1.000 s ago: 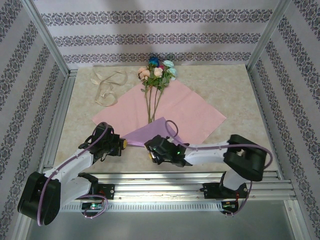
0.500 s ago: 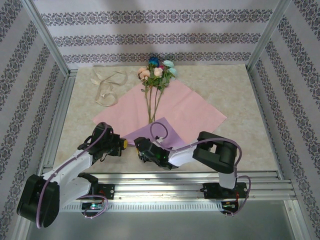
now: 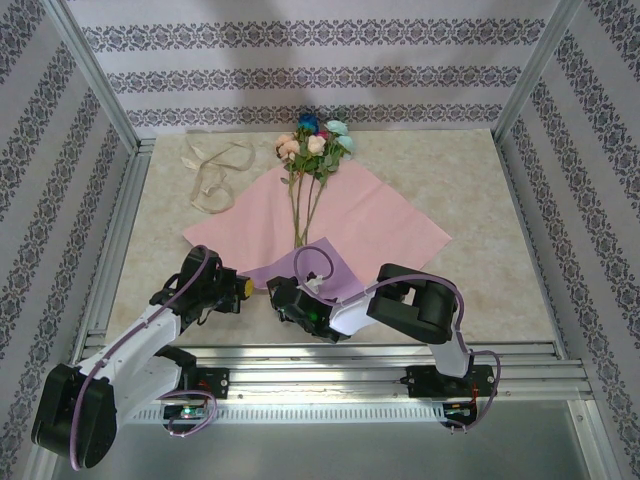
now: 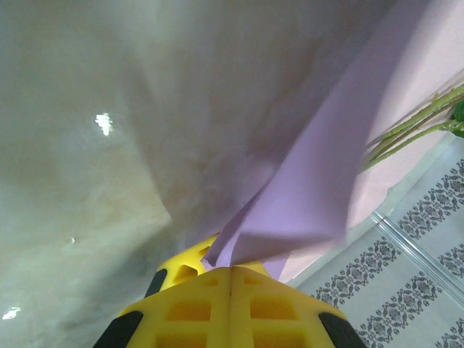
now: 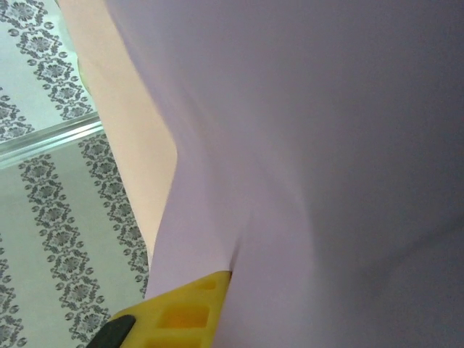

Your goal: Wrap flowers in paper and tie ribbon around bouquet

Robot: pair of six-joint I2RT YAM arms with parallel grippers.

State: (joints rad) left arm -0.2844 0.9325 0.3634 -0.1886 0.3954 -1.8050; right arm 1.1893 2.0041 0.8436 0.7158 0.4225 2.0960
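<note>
1. Paper [image 3: 370, 215] lies on the marbled table [image 3: 480, 180] as a pink diamond, one corner toward the arms. That near corner is folded up and back over the sheet, showing its lilac underside.
2. The flowers [image 3: 315, 140] rest on the far part of the sheet. The pink, peach, blue and teal blooms lie past its far corner, and the thin stems run down the middle to the edge of the folded flap.
3. The ribbon [image 3: 212, 170] sits loosely looped on the bare table to the left of the blooms, apart from the sheet.
4. The left gripper [image 3: 245, 287] is at the left tip of the flap. Its wrist camera shows the yellow fingers [image 4: 196, 304] pressed together with the lilac paper [image 4: 312, 181] pinched between them, and green stems [image 4: 413, 127] beyond.
5. The right gripper [image 3: 285, 293] is just beside it, at the flap's near edge. It is closed down, and from its wrist the paper [image 5: 326, 145] comes out right at the edge of a yellow finger [image 5: 181, 308] (the other finger is hidden behind the sheet), so it appears clamped on the flap.
</note>
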